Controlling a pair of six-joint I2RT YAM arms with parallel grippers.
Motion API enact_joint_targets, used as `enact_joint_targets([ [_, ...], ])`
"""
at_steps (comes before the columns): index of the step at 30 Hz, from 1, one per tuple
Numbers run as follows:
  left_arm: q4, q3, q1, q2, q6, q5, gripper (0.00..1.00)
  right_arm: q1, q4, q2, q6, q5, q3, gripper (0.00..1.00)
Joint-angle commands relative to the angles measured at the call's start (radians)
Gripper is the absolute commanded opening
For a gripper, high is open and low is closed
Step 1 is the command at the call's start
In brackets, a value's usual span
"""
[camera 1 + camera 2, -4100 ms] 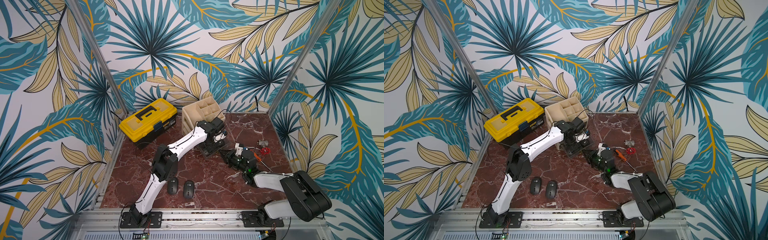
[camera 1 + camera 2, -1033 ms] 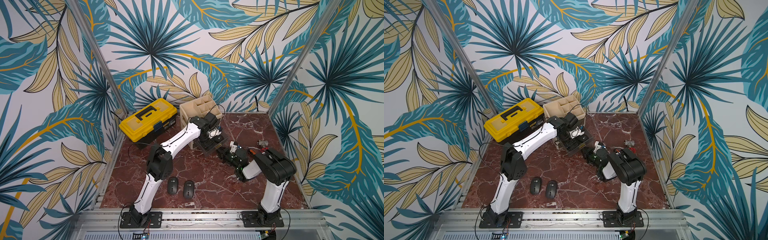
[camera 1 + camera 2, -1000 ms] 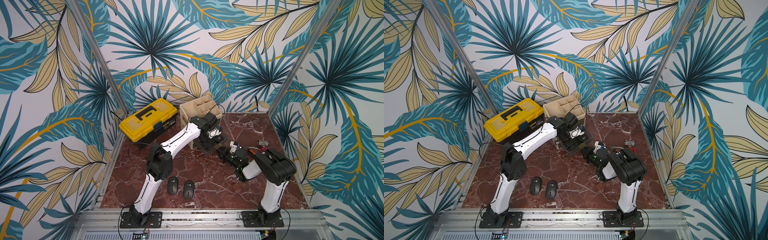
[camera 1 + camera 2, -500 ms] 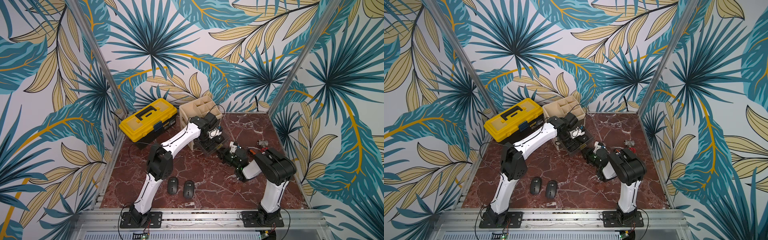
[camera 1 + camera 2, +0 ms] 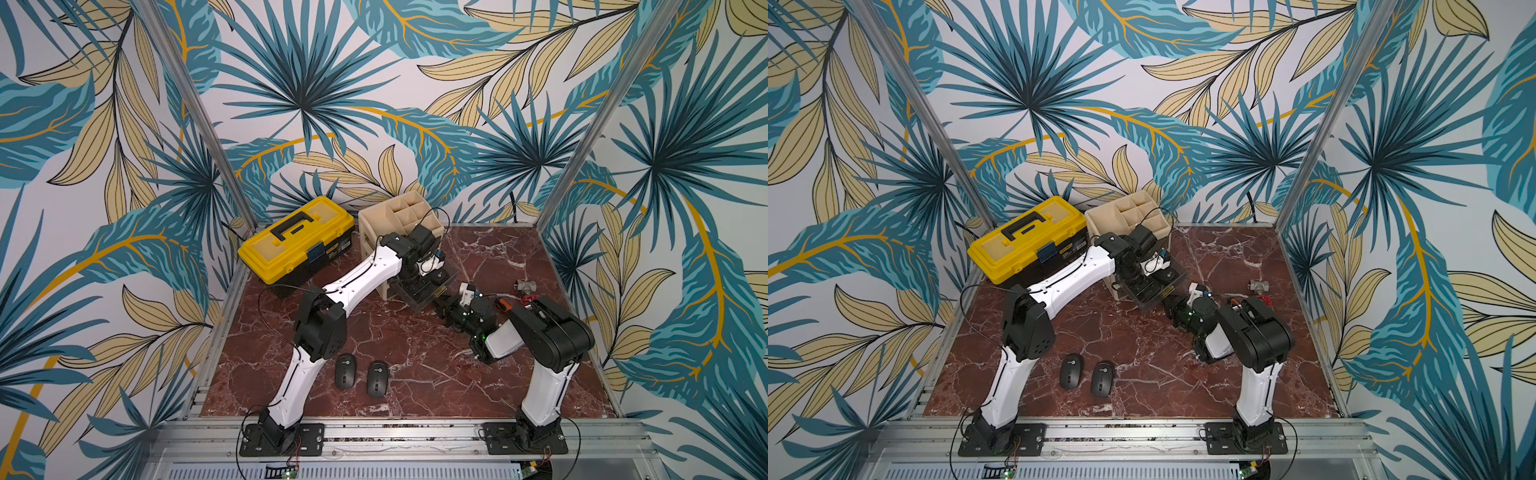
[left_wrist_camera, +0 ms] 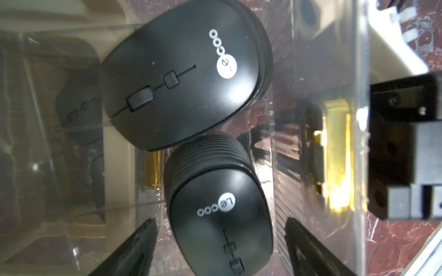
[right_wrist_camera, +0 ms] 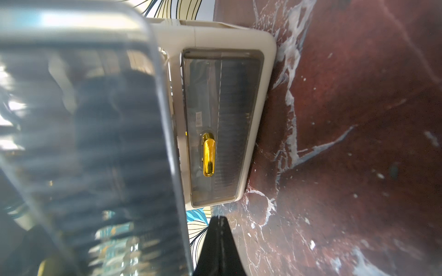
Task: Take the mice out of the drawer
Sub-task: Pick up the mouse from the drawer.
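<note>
Where drawer [image 6: 360, 71] gapes, black oval mice [image 6: 181, 71], white-logoed

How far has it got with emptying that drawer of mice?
Two mice already lie on the table near the front. The left gripper hangs open over the pulled-out drawer, its fingers either side of one mouse, not yet closed. That mouse and a second beside it are yet to come out; further back is too dim to tell.

The mice [image 6: 181, 78] are black with white logos, the toolbox [image 5: 297, 239] yellow, the tabletop [image 5: 415, 365] red-brown marble.
</note>
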Motion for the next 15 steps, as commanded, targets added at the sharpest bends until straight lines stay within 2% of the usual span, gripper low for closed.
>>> enact_joint_targets([
  [1, 0.016, -0.002, -0.038, 0.032, -0.014, -0.008, 0.78, 0.004, 0.104, -0.055, 0.001, -0.023, 0.024, 0.00],
  [10, 0.028, -0.010, -0.046, 0.013, -0.024, -0.099, 0.64, 0.004, 0.104, -0.058, 0.003, -0.023, 0.024, 0.00],
  [15, 0.029, -0.005, -0.049, 0.010, -0.019, -0.093, 0.49, 0.003, 0.104, -0.061, 0.002, -0.025, 0.023, 0.00],
])
